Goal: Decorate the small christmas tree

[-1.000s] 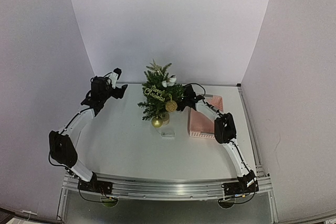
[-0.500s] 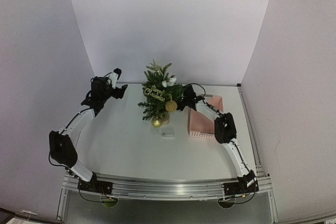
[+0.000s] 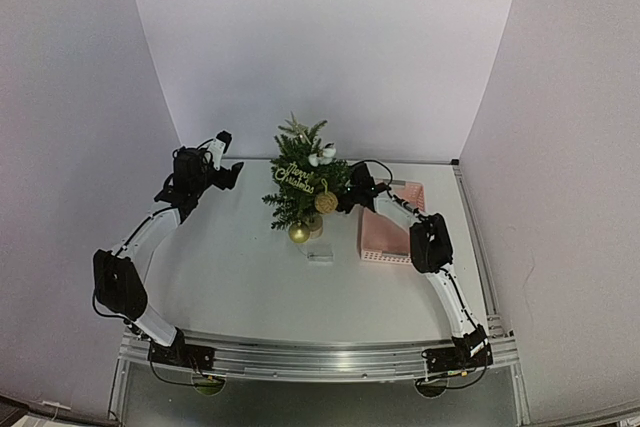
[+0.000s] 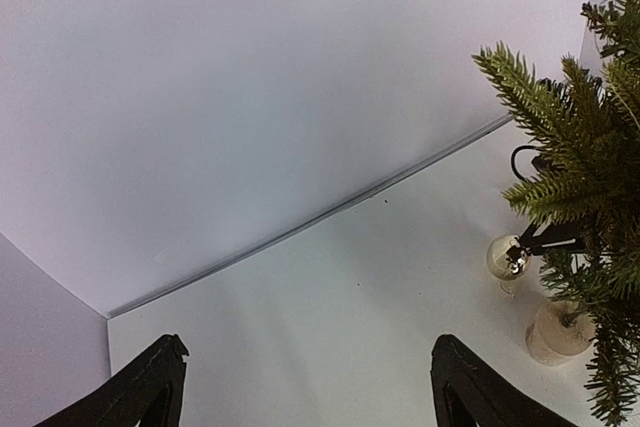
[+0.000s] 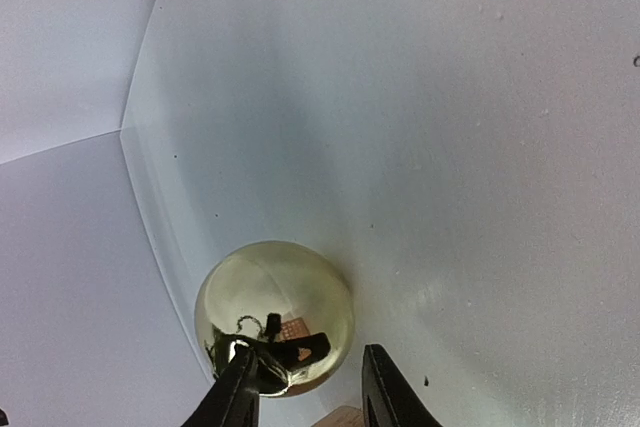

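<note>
The small christmas tree (image 3: 300,182) stands at the back middle of the table and also shows at the right edge of the left wrist view (image 4: 590,147). It carries a gold script sign (image 3: 292,176), a glitter ball (image 3: 325,201) and a shiny gold ball (image 3: 299,233). My right gripper (image 3: 352,192) reaches in at the tree's right side. In its wrist view the right gripper (image 5: 305,387) is half closed beside another shiny gold ball (image 5: 275,297). The left finger (image 5: 232,397) overlaps that ball and a sliver of gap shows at the right finger. My left gripper (image 3: 228,162) (image 4: 305,387) stands wide open with nothing in it, left of the tree.
A pink basket (image 3: 385,237) lies right of the tree, under my right forearm. A small clear piece (image 3: 320,258) lies on the table in front of the tree. White walls enclose the table at the back and both sides.
</note>
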Motion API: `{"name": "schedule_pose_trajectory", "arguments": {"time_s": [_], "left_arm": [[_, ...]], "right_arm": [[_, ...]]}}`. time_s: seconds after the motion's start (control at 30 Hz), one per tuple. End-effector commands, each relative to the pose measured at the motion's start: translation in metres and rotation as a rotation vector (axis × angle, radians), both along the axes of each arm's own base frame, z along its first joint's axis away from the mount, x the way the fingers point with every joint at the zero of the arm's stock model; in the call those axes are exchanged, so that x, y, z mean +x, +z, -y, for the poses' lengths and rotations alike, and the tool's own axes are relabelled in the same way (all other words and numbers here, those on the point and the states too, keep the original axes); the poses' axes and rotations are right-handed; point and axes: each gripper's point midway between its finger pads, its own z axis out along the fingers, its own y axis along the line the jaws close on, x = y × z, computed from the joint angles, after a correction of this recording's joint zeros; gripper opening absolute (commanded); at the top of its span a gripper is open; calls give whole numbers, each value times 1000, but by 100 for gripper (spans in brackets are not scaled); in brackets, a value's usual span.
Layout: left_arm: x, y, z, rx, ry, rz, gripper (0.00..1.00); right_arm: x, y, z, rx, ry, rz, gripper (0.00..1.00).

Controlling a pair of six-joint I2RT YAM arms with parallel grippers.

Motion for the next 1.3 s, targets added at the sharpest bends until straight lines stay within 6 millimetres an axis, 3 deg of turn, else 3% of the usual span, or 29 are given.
{"name": "schedule_pose_trajectory", "arguments": {"time_s": [0.0,0.13,0.33,0.57,0.77,1.1,1.27], "left_arm": [[-8,25,1,-19,-15,62,85],[-7,25,1,-21,-18,61,85],[-7,13,2,-14,-25,33,85],[-7,-7,1,2,-47,-10,85],[-9,-15,1,17,-51,-28,85],[-9,-17,4,5,-68,-37,85],[-9,-15,2,15,-64,-32,85]], "right_arm": [[0,51,4,7,5,81,34],[0,55,4,5,14,94,35],[7,67,-3,30,38,146,46],[12,51,-14,62,48,131,64],[-1,32,-18,34,82,109,80],[-10,-7,-17,-5,104,61,80],[-16,-7,-17,-19,123,64,76]]}}
